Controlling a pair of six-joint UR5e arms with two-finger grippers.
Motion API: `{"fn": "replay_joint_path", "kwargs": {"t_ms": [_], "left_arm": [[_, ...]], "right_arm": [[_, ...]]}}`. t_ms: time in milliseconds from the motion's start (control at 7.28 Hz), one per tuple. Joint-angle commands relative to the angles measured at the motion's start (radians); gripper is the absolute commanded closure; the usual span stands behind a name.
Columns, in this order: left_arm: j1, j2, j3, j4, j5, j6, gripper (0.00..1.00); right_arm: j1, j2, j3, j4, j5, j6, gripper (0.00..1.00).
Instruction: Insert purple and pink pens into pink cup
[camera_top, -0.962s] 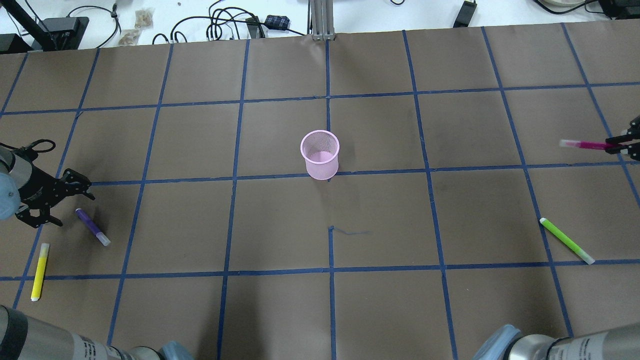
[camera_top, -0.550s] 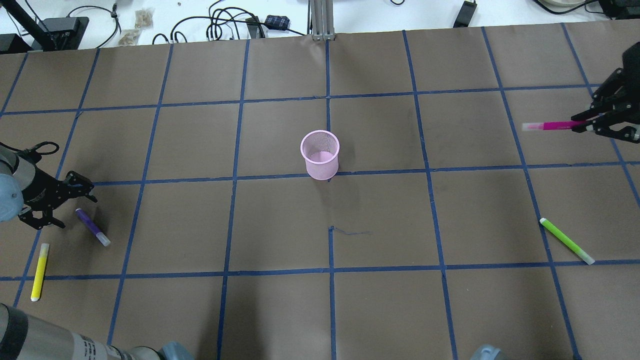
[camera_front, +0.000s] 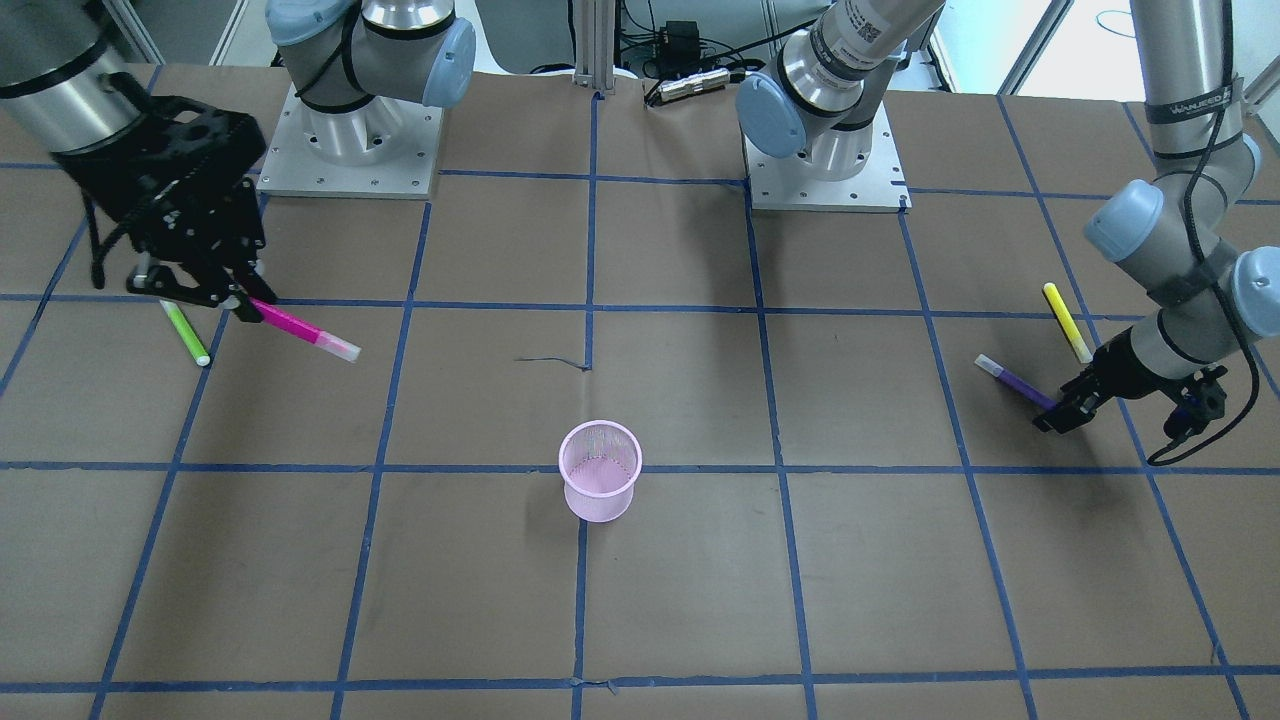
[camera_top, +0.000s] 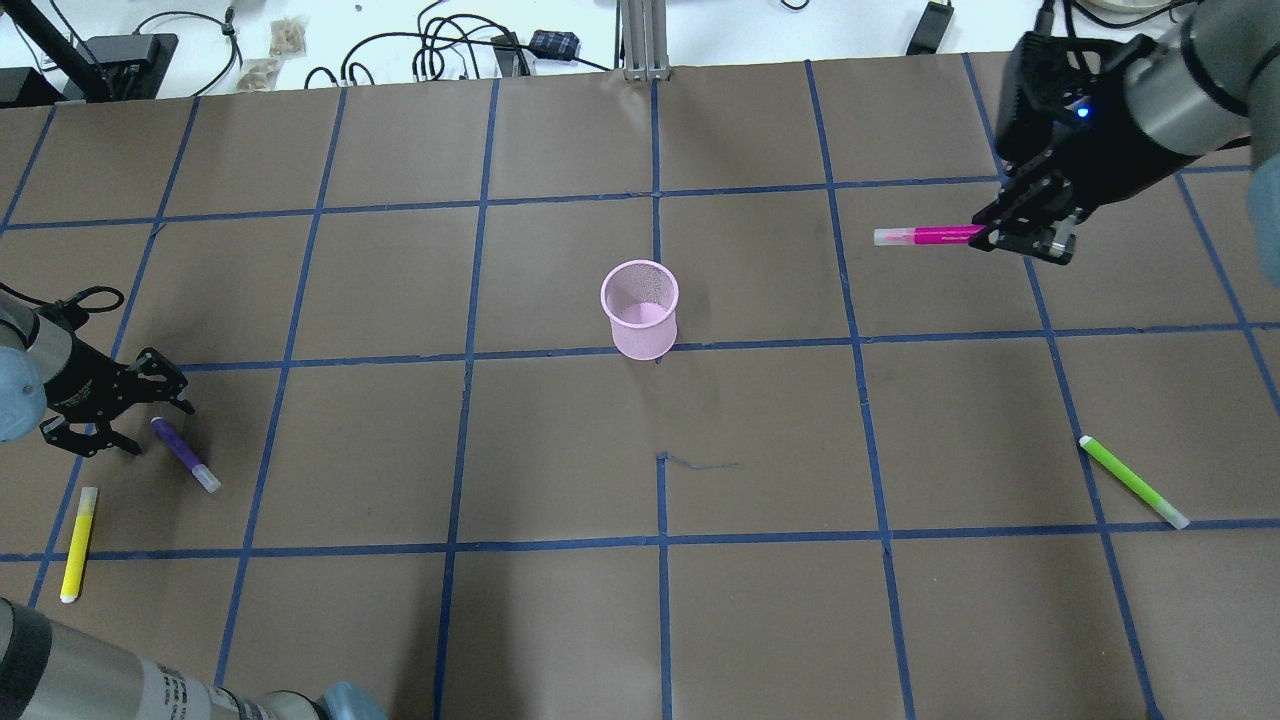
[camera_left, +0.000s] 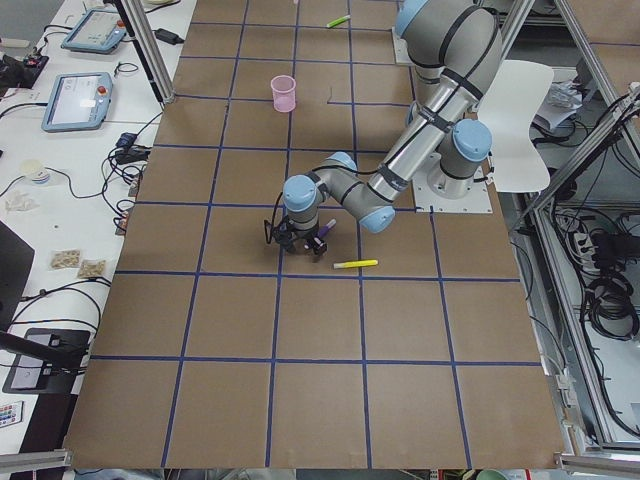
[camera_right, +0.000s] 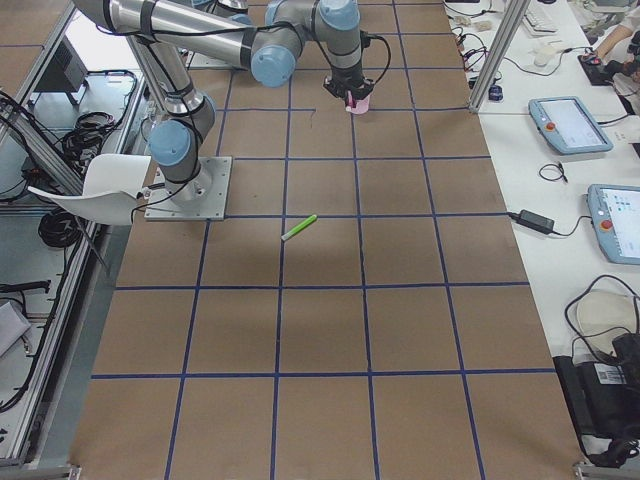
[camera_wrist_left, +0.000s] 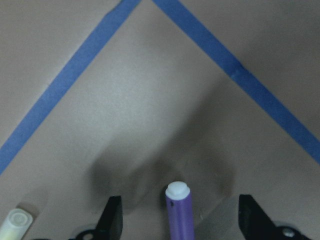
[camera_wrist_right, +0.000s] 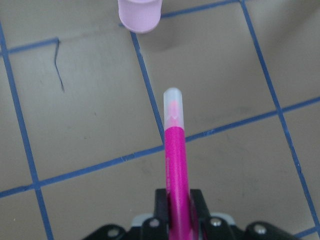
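Four pens were outside the pink cup (camera_top: 640, 310), which stood upright. The right gripper (camera_top: 985, 238) was clamped on the tail of the pink pen (camera_top: 925, 236), holding it in the air well apart from the cup. Gripped that far back, the pen could pivot when tipped, catch the rim and topple the light cup. The left gripper (camera_top: 160, 428) had its jaws apart, straddling one end of the purple pen (camera_top: 188, 458) lying on the table (camera_top: 760, 600). Closing so near the end might squirt the pen out.
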Motion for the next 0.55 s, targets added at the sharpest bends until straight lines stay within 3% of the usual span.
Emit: {"fn": "replay_joint_path", "kwargs": {"t_ms": [0, 137, 412], "left_arm": [[0.000, -0.005, 0.000, -0.007, -0.001, 0.003, 0.75], [0.000, -0.004, 0.000, -0.012, -0.004, 0.012, 1.00], [-0.002, 0.002, 0.001, -0.013, -0.019, 0.061, 1.00]], "right_arm": [[0.267, 0.043, -0.002, -0.116, -0.116, 0.293, 0.84], [0.369, 0.086, -0.001, -0.217, -0.174, 0.470, 0.84], [0.542, 0.219, -0.063, -0.253, -0.376, 0.585, 0.84]]}}
